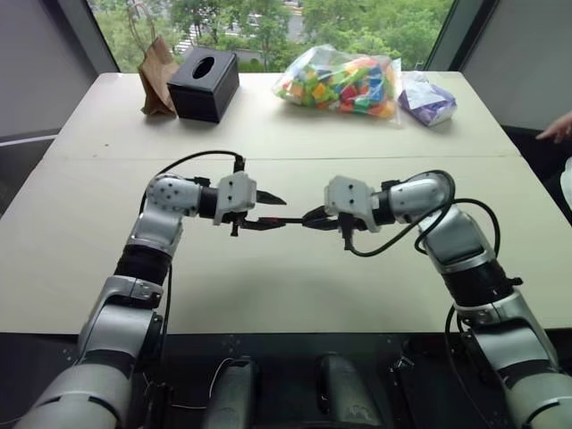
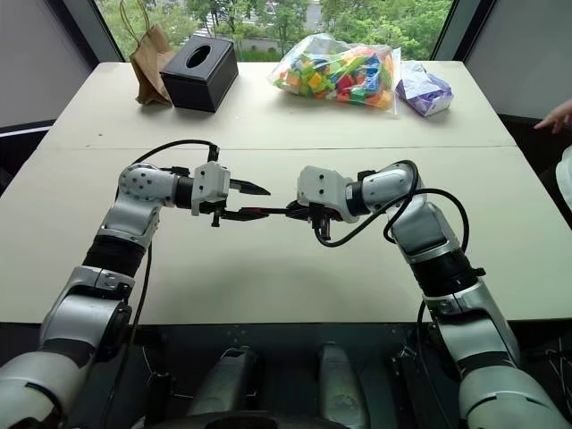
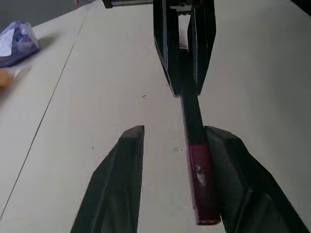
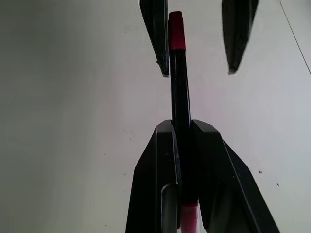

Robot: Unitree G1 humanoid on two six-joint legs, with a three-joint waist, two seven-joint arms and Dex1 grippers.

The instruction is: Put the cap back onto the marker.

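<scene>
Above the middle of the table, my two grippers face each other with the marker spanning the gap between them. My right gripper is shut on the dark marker near one end. The red cap sits on the marker's other end, between the fingers of my left gripper. That gripper is open. In the left wrist view the cap lies against one finger, with a wide gap to the other finger.
At the table's far edge stand a brown paper bag, a black tissue box, a clear bag of coloured blocks and a purple bag. A person's hand shows at the right edge.
</scene>
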